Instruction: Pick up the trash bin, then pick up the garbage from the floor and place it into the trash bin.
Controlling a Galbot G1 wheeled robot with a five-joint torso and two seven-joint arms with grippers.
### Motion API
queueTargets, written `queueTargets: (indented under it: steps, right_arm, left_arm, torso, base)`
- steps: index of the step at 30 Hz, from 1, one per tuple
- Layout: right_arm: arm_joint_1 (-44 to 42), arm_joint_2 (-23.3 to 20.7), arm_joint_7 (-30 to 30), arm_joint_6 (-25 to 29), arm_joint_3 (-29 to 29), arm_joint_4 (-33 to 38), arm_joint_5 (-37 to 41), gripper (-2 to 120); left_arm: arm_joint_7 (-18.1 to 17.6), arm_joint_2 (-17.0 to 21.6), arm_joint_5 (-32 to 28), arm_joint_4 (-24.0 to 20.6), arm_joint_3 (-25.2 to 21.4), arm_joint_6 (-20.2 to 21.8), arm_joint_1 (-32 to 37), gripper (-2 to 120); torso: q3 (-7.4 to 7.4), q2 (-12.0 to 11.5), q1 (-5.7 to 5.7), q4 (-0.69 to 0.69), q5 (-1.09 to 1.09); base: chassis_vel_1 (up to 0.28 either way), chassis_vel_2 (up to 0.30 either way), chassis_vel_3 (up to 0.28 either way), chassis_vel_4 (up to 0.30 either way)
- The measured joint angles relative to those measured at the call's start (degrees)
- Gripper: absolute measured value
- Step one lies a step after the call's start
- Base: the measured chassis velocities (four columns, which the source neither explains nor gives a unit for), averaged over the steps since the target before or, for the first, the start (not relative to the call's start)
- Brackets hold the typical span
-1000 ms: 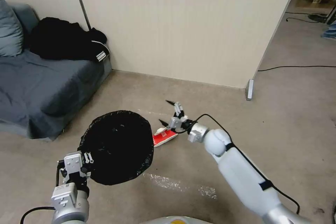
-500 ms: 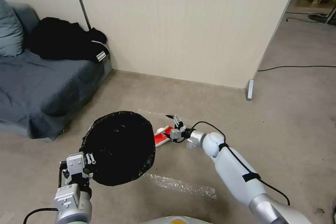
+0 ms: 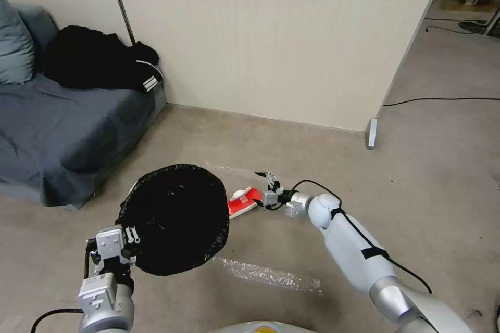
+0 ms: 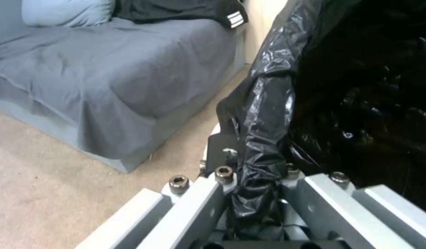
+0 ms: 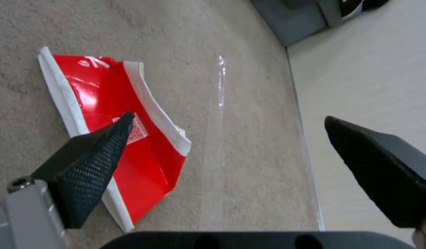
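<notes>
On beige carpet point(image 3: 291, 145) beside the sofa point(image 3: 62, 135) — right pincer point(image 5: 226, 121) spread over garbage point(image 5: 143, 148), left pincer point(image 4: 254, 193) pinching trash bin point(image 3: 174, 218).

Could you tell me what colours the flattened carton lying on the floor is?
Red with white edges; the flattened carton shows best in the right wrist view.
</notes>
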Motion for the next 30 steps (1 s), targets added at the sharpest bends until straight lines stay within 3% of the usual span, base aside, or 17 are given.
queueTargets:
  steps: [20,30]
  right_arm:
    - [2.0,3.4,1.7,-0.5,-0.9,-4.8,3.3,100]
    - [1.6,3.6,1.6,-1.2,-2.5,-2.8,4.6,100]
  left_arm:
    - [-0.1,-0.1,1.2,-0.3,1.1,-0.1,0.4,1]
    - [-0.1,-0.2,1.5,-0.8,1.0,-0.1,0.8,1]
  torso:
    - [0.00,0.0,0.00,0.00,0.00]
    - [0.00,0.0,-0.01,0.00,0.00]
  base:
    - [0.000,0.000,0.000,0.000]
    - [0.000,0.000,0.000,0.000]
